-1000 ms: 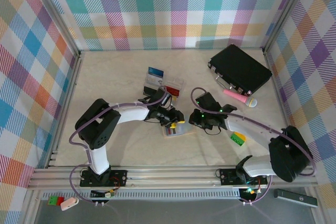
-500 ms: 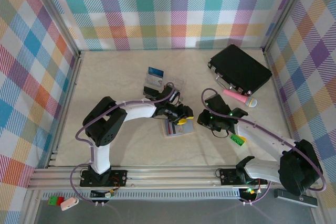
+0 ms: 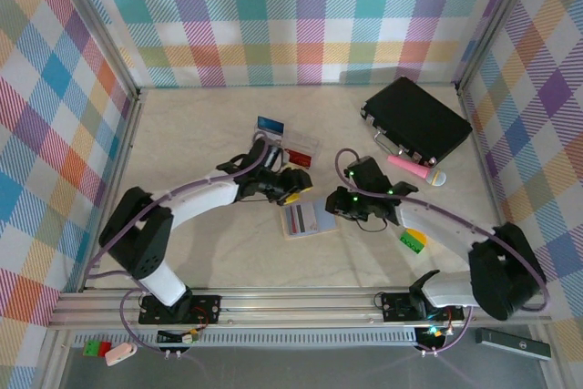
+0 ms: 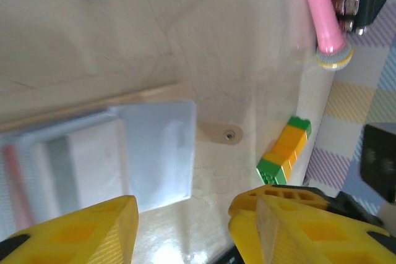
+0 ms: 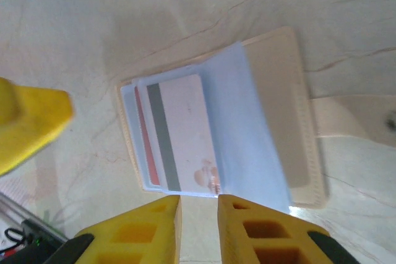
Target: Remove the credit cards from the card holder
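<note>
Now the left pincer (image 3: 293, 182) has lifted off the card holder (image 3: 307, 220).

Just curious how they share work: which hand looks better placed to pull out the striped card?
Probably the right hand: it sits at the card holder, with the striped card just ahead.

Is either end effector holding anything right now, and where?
Nothing is held: the left end effector and right end effector are both empty.

The card holder (image 5: 278, 122) lay open, a white card (image 5: 185, 129) with 1 dark stripe inside; the 2 yellow fingers of the right gripper (image 5: 198, 205) stood slightly apart beside it.
</note>
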You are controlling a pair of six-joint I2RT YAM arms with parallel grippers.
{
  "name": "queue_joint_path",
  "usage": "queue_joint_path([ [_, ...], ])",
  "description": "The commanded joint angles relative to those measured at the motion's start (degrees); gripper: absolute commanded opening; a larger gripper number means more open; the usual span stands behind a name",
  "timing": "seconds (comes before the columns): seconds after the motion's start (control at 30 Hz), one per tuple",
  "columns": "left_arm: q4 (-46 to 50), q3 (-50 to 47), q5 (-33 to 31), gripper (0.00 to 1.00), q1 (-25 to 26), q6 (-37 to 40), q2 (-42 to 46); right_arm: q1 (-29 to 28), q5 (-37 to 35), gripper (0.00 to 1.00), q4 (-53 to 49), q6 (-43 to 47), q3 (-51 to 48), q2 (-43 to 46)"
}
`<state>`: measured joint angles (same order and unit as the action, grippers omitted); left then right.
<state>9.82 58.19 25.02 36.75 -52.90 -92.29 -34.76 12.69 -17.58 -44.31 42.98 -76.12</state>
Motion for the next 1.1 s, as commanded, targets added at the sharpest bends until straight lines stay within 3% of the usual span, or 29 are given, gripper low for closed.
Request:
queue_joint_path([
  [0.0, 4.6, -3.7, -3.6, 0.53, -1.2, 1.0, 2.1, 0.3, 6.4, 0.21, 4.0, 1.8, 3.2, -4.4],
  [0.3, 4.4, -3.2, -2.4, 0.39, 0.9, 1.3, -1.9, 0.5, 7.8, 0.16, 7.9, 2.4, 5.7, -15.3],
  [0.77, 4.6, -1.9, -2.2, 0.17, 2.0, 1.5, -8.1, 3.3, 11.8, 0.16, 12.6, 5.0, 2.8, -19.9],
  [1.07, 9.0, -2.1, -4.1, 0.11, 2.0, 2.5, -10.0, 3.8, 13.8, 0.16, 13.9, 6.0, 3.2, -21.9],
])
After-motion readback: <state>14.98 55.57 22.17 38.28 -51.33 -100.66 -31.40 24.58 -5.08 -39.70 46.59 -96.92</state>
